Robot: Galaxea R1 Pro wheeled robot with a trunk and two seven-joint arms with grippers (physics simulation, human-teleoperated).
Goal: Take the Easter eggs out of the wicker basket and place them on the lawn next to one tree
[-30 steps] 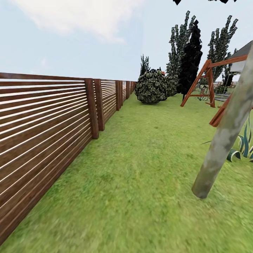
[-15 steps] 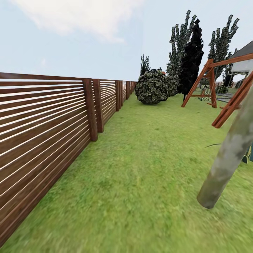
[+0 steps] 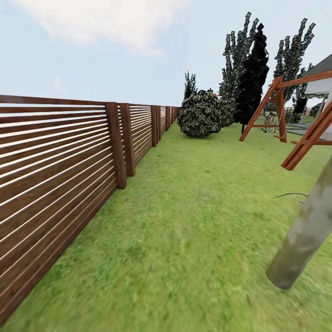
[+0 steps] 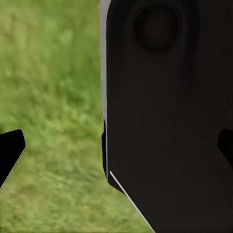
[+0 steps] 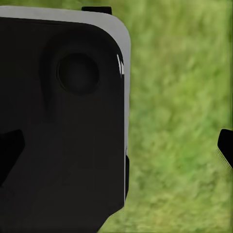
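The lawn (image 3: 184, 221) stretches ahead as mottled green grass. A tree's pale grey-brown trunk (image 3: 305, 233) leans into the head view at the right, its foot in the grass close by. The Easter eggs and the wicker basket are out of view. In the left wrist view my left gripper (image 4: 116, 148) is open over grass, with a dark fingertip at each side edge and a black robot panel (image 4: 165, 107) behind the gap. My right gripper (image 5: 116, 145) is open the same way, with nothing between its fingertips.
A brown slatted fence (image 3: 60, 157) runs along the left side of the lawn. A round bush (image 3: 199, 114) and tall dark trees (image 3: 251, 74) stand at the far end. A red-brown swing frame (image 3: 276, 106) stands at the right.
The whole head view has shifted: the near trunk has slid right and lower in the picture and the fence posts have drifted left. The camera has moved, not the things.
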